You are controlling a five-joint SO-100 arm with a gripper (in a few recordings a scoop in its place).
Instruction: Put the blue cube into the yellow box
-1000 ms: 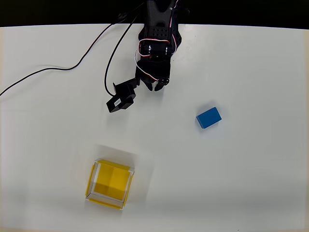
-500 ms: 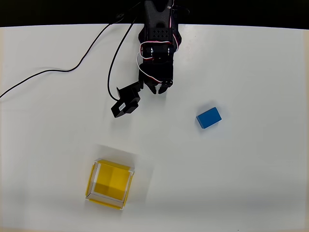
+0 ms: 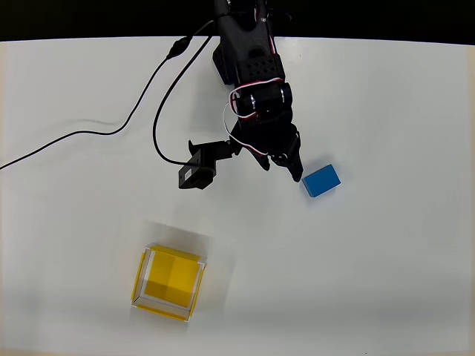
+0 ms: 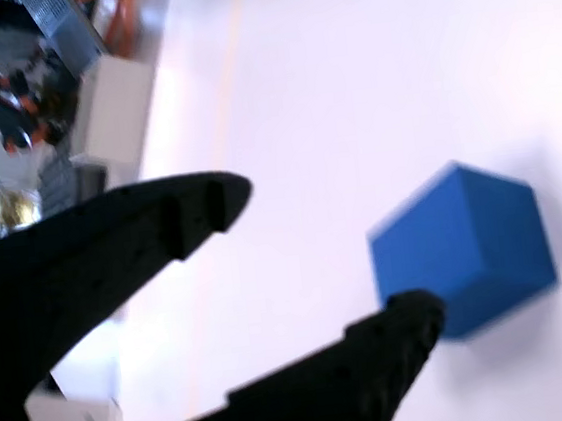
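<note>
Pincer: black, two-fingered, on a black arm reaching down from the top centre of the overhead view. Its tips sit in the upper middle of that frame, just left of the small bright-blue matte block. In the wrist view the pincer stands wide, with nothing between the fingers; the upper finger crosses the left half of the frame, the lower finger runs along the bottom, and its tip overlaps the block's lower left corner. Whether that tip touches the block cannot be told.

Blue block, overhead view: right of centre, flat on the white worktop, slightly oblong, long axis tilted so the right end lies higher in the frame. Wrist view: the block sits at right centre, blurred, with plain faces, one corner edge toward the camera and a soft shadow beneath.

Square open-topped box, bright yellow walls and floor, pale rim: lower left of the overhead view, well apart from block and pincer, slightly rotated.

Black cable: overhead view, trailing from the arm to the left edge.

Black wrist-mounted module: overhead view, left of the pincer.

Blurred background clutter: upper left of the wrist view, beyond the worktop edge.
</note>
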